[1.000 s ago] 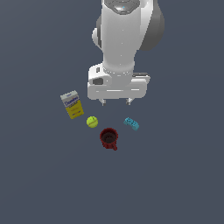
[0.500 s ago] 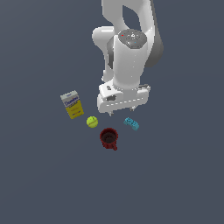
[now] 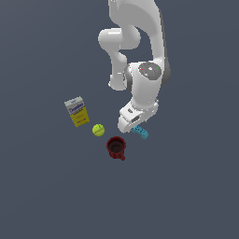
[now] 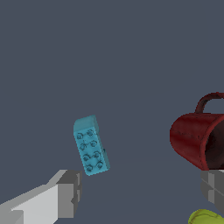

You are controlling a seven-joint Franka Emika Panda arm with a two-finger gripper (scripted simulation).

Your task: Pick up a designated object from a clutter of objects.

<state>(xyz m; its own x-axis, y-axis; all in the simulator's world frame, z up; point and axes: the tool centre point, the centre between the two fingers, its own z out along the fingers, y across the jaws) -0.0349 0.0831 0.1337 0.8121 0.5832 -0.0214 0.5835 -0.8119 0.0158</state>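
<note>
The designated object, a small cyan-blue studded block, lies flat on the dark floor at the right end of the clutter of objects. My gripper hangs just above it, open, nothing between its fingers. In the wrist view the block lies just beyond one grey fingertip, off the midline of the gap. The other fingertip is close to the dark red mug. The arm's hand hides part of the block in the exterior view.
A yellow-green ball rests beside the mug, toward the exterior view's left. Farther left stands a yellow-and-white box. The mug lies close to the block, its handle pointing away from the ball.
The arm has swung toward the exterior view's right and come down, bringing the hand from above the clutter to just over the cyan block. The objects have not moved.
</note>
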